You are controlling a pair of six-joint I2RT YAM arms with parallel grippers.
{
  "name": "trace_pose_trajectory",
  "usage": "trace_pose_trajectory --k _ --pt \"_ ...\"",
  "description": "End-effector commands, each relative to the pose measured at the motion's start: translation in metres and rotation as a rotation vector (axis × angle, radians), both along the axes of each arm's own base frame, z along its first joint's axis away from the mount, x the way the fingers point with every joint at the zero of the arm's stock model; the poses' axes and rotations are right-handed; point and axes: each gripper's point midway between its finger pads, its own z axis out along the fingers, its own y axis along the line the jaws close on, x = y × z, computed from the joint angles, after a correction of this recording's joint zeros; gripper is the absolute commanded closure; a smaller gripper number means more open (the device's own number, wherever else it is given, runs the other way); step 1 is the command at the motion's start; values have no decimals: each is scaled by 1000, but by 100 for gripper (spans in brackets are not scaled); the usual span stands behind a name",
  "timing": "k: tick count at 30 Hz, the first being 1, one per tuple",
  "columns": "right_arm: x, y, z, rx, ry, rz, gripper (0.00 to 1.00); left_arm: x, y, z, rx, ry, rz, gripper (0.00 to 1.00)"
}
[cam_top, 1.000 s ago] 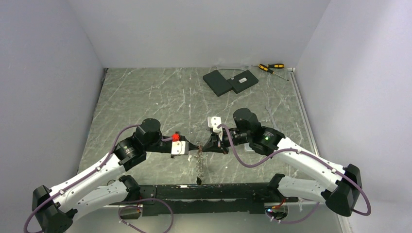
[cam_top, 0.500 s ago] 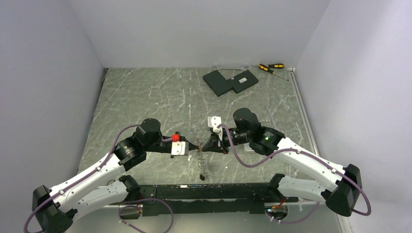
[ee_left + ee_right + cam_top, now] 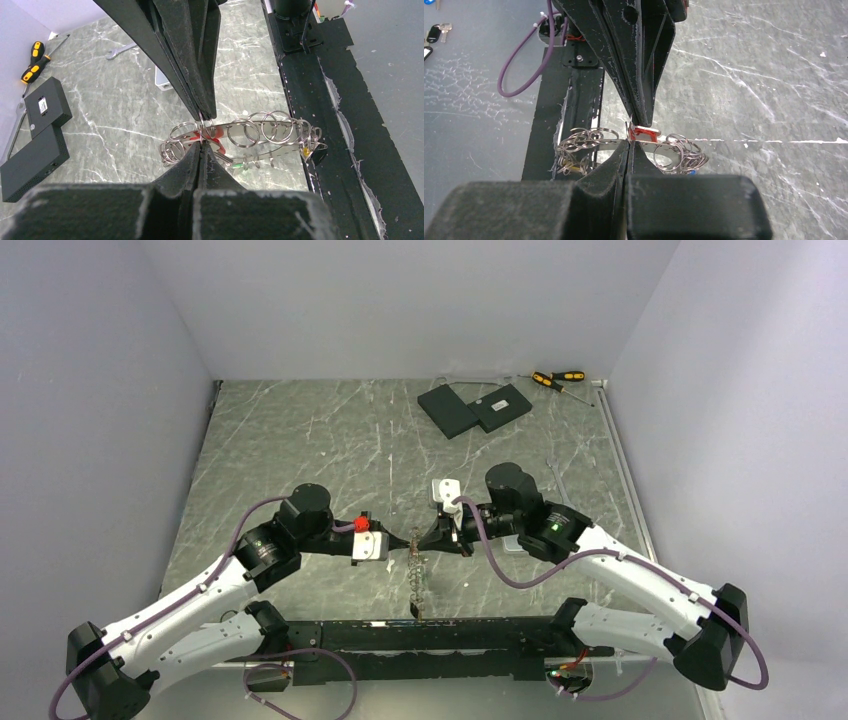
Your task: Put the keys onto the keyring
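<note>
Flat grey metal keyring [image 3: 280,146], red plastic-headed key [image 3: 644,133]

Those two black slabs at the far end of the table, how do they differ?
The right slab carries a small white label; the left slab is plain. The left slab looks somewhat larger than the right slab. The left slab and the right slab are turned at different angles. Both are flat, black and rectangular, lying side by side and touching.

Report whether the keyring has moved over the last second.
Yes, slightly. The keyring's hanging lower end has swung right along the black base rail.
</note>
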Motion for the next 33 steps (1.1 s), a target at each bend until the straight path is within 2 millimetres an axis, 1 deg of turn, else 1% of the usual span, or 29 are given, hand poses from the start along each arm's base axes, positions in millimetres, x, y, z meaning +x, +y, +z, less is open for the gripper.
trace_pose_trajectory --k 1,9,23,33 --pt "3 6 40 99 -89 10 100 -4 -1 12 -28 -38 -31 100" --pt "5 6 40 99 -93 1 100 -4 -1 11 -28 -39 -31 100" --pt "15 2 51 139 -138 -79 100 -3 0 14 -37 -48 -22 100" --pt "16 3 49 136 -132 -80 100 -3 1 15 -42 -52 -17 100"
